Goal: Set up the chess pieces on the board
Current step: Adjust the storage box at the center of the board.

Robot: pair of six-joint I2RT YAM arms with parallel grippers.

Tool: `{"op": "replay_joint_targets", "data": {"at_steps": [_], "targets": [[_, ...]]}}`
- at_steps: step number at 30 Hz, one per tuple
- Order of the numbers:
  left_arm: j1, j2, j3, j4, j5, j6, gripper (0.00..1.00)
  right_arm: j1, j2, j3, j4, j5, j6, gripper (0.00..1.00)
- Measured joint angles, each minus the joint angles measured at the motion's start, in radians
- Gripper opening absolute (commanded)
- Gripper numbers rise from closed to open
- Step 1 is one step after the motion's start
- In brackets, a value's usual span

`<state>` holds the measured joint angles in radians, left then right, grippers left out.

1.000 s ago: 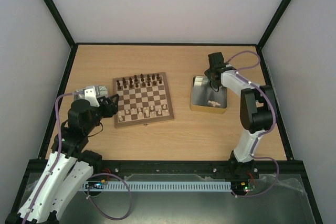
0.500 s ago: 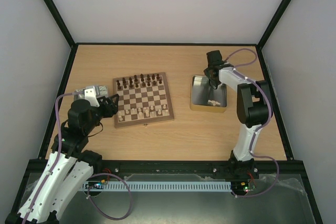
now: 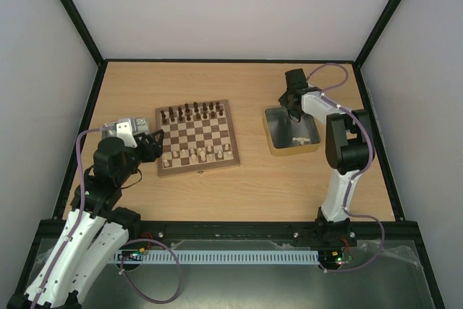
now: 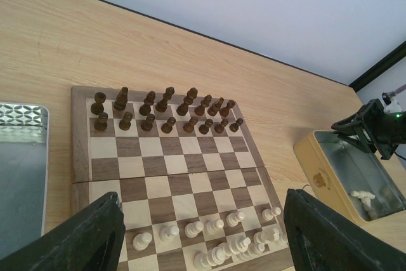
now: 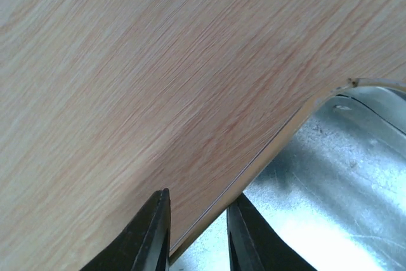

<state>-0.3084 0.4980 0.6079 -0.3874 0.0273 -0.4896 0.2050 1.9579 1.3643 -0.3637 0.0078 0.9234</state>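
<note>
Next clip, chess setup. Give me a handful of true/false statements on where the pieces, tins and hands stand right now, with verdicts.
1. Two rows of dark chess pieces stand at the chessboard's far end. True.
2. The left hand holds a cream piece. False: it is open, with nothing in it.
3. The gold tin right of the chessboard is empty. False: a few cream pieces lie in it.
4. The right hand straddles that tin's rim, one finger either side. True.
5. A silver tin lies left of the chessboard. True.
</note>
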Motion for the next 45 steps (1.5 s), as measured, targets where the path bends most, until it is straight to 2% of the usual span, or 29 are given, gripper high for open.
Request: {"op": "replay_joint_targets", "data": {"at_steps": [6, 12, 27, 31, 33, 37, 42, 45], "targets": [[0.000, 0.000, 0.000, 0.000, 0.000, 0.000, 0.71, 0.000, -0.022, -0.016, -0.014, -0.058, -0.110, 0.14], [0.000, 0.000, -0.002, 0.000, 0.001, 0.000, 0.71, 0.013, -0.079, -0.077, -0.034, -0.124, -0.208, 0.13], [0.000, -0.002, -0.003, 0.000, 0.002, 0.000, 0.71, 0.212, -0.119, -0.108, -0.149, -0.233, -0.499, 0.10], [0.000, -0.002, -0.003, 0.000, 0.002, 0.000, 0.70, 0.256, -0.137, -0.129, -0.175, -0.257, -0.537, 0.17], [0.000, -0.002, -0.003, 0.000, 0.002, 0.000, 0.71, 0.270, -0.146, -0.139, -0.186, -0.257, -0.538, 0.28], [0.000, -0.001, -0.003, 0.000, 0.003, 0.000, 0.71, 0.273, -0.217, -0.173, -0.185, -0.164, -0.498, 0.37], [0.000, 0.007, -0.003, 0.001, 0.007, 0.000, 0.71, 0.252, -0.400, -0.242, -0.159, 0.019, -0.404, 0.38], [0.000, 0.017, -0.003, 0.001, 0.010, 0.000, 0.71, 0.216, -0.453, -0.285, -0.140, 0.053, -0.375, 0.38]]}}
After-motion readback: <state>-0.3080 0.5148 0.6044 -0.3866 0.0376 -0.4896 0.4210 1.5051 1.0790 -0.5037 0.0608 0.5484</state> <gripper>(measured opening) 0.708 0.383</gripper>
